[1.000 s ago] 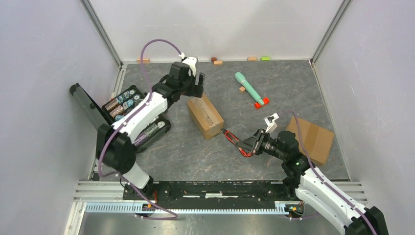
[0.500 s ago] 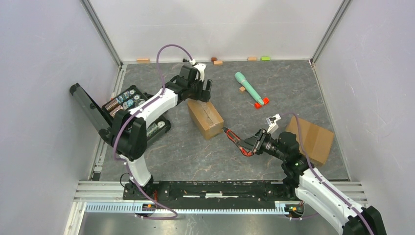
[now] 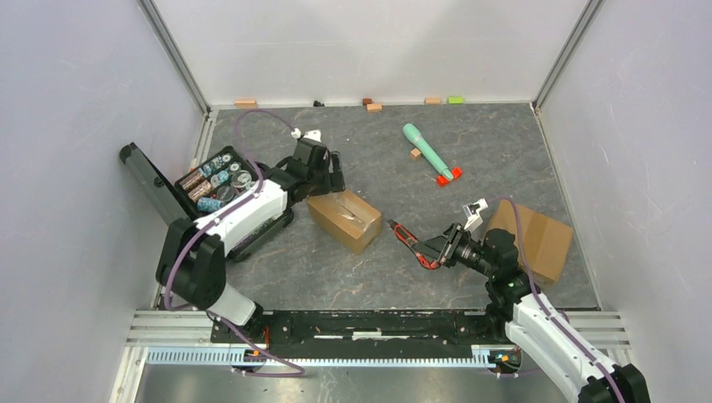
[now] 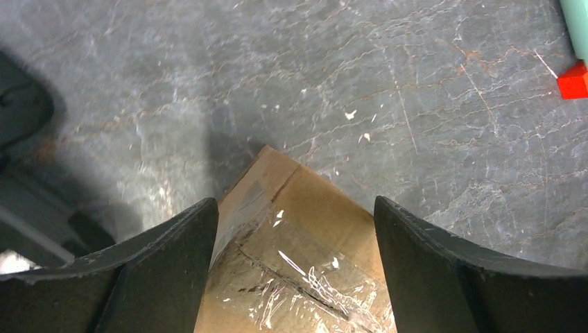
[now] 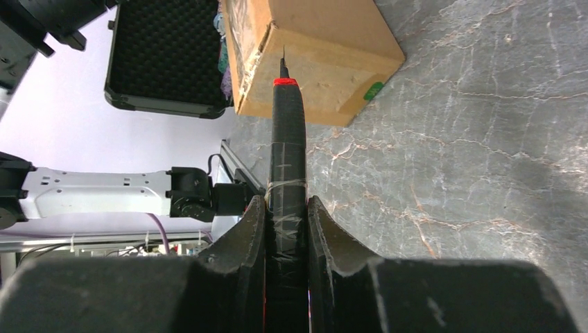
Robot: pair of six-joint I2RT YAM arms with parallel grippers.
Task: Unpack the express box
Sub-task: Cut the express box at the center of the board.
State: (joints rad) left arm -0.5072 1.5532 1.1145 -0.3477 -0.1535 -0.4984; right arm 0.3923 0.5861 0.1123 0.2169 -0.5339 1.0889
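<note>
The express box [image 3: 346, 220], brown cardboard sealed with clear tape, lies mid-floor, and its taped top [image 4: 305, 277] shows in the lower middle of the left wrist view. My left gripper [image 3: 330, 180] [image 4: 297, 205] straddles the box's far left end. Its jaws are spread wide, with both fingers [image 4: 173, 250] against the box's sides. My right gripper [image 3: 447, 248] [image 5: 286, 201] is shut on a black-and-red knife [image 3: 411, 242] [image 5: 286, 139]. The blade tip hangs just off the box's right end [image 5: 315, 62], apart from it.
A second cardboard box [image 3: 537, 239] sits by my right arm. An open black case [image 3: 214, 180] of batteries lies at the left, its lid [image 3: 147, 180] propped against the wall. A green tool with a red end [image 3: 430, 154] and small blocks [image 3: 374, 107] lie at the back.
My left gripper came back toward the near left, and the box turned and slid with it to lie more crosswise. The right gripper with the knife barely shifted.
</note>
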